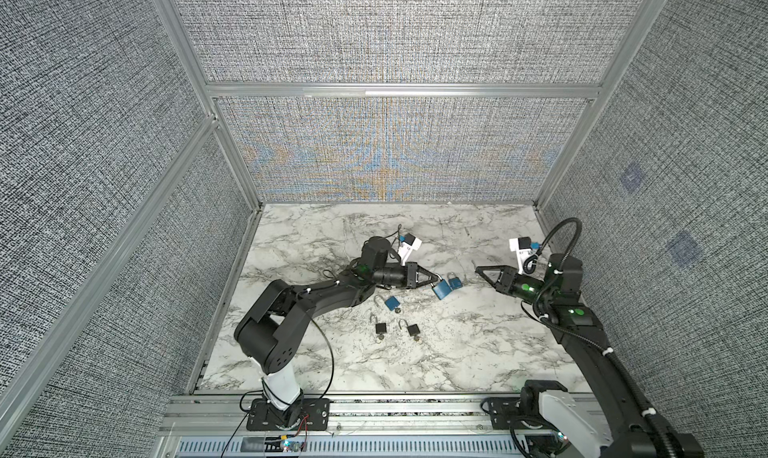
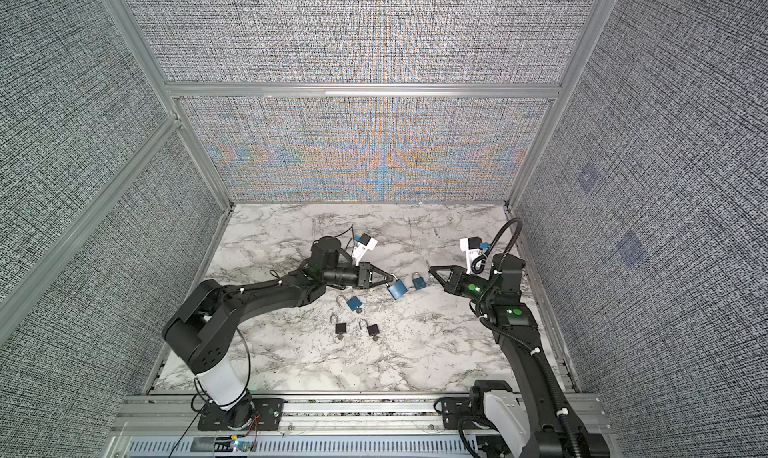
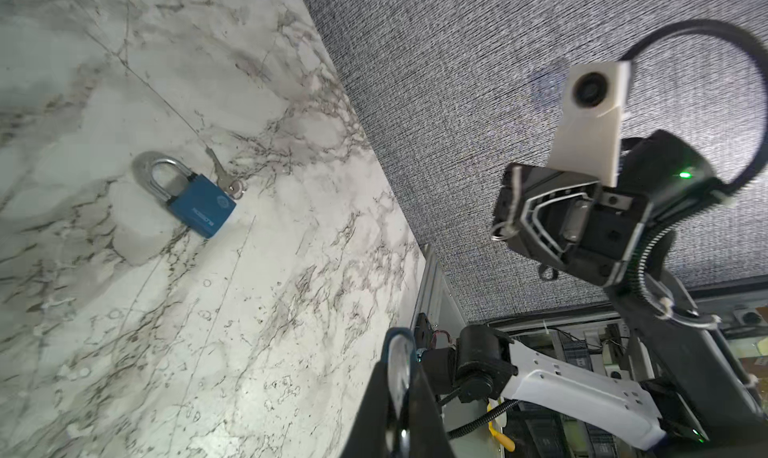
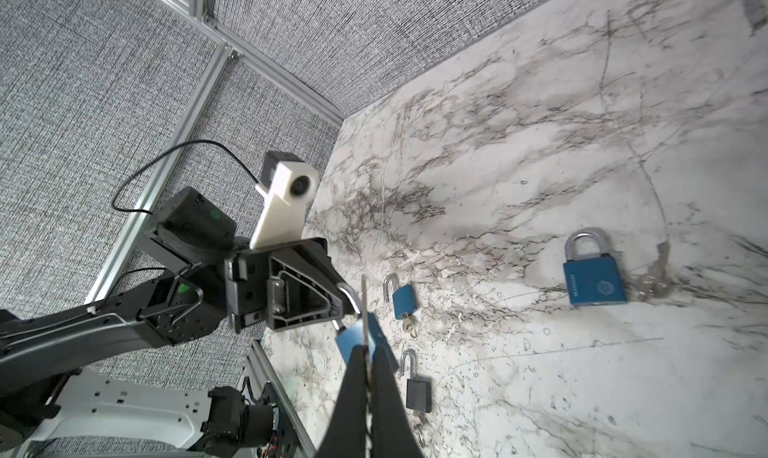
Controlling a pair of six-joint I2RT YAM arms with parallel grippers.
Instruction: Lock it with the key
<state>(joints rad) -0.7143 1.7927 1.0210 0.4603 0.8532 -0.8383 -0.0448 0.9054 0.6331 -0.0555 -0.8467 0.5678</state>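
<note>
- While our left gripper (image 1: 435, 284) grips the blue padlock (image 1: 441, 291) by its shackle (image 4: 349, 296) at centre frame,
- our right gripper (image 1: 478, 269) pinches the key (image 4: 364, 310) opposite, apparently for insertion.

On the marble table (image 1: 316, 352), the left gripper (image 1: 437, 279) is pinched shut at the top of a tilted blue padlock (image 1: 442, 289). Just right of it lies a second blue padlock (image 1: 455, 282) with its shackle closed. Nearer and to the left lies a smaller blue padlock (image 1: 392, 303) with its shackle open. Nearer still are a left black padlock (image 1: 380, 328) and a right black padlock (image 1: 413, 330). The right gripper (image 1: 478, 270), fingers together, points left.
</note>
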